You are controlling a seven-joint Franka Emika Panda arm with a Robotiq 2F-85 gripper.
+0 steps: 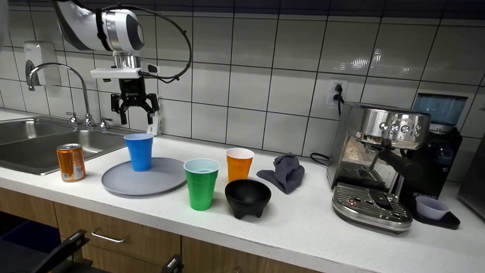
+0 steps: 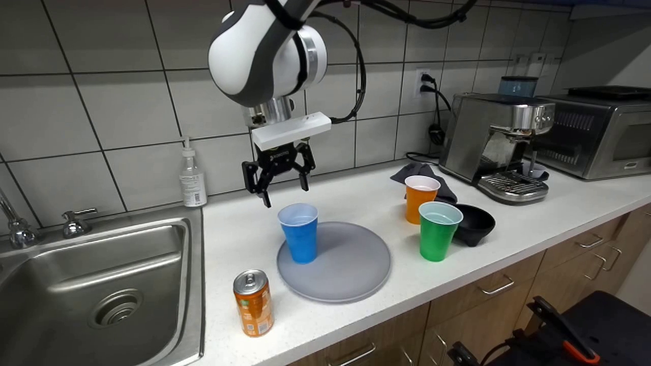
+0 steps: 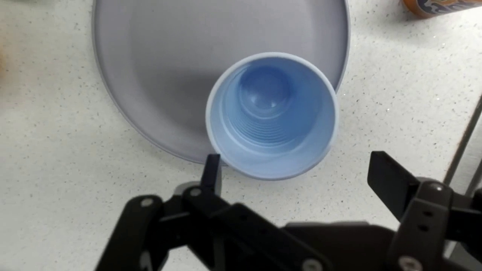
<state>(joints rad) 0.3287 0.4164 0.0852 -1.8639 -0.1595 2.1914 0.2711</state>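
Observation:
My gripper (image 1: 137, 119) is open and empty. It hangs pointing down, above and a little to the wall side of a blue cup (image 1: 140, 153), apart from it. The gripper also shows in an exterior view (image 2: 286, 194) and in the wrist view (image 3: 295, 160), where the cup's open top (image 3: 271, 116) lies just ahead of the fingertips. The blue cup stands upright near the edge of a round grey plate (image 2: 351, 264) and looks empty inside. An orange can (image 2: 254, 305) stands on the counter beside the plate, toward the sink.
A green cup (image 1: 201, 187), an orange cup (image 1: 239, 167), a black footed bowl (image 1: 248, 197) and a dark cloth (image 1: 284, 172) stand past the plate. A steel sink (image 2: 190, 284), faucet (image 1: 85, 94) and soap bottle (image 2: 193, 183) are on one side, an espresso machine (image 1: 379, 151) on the other.

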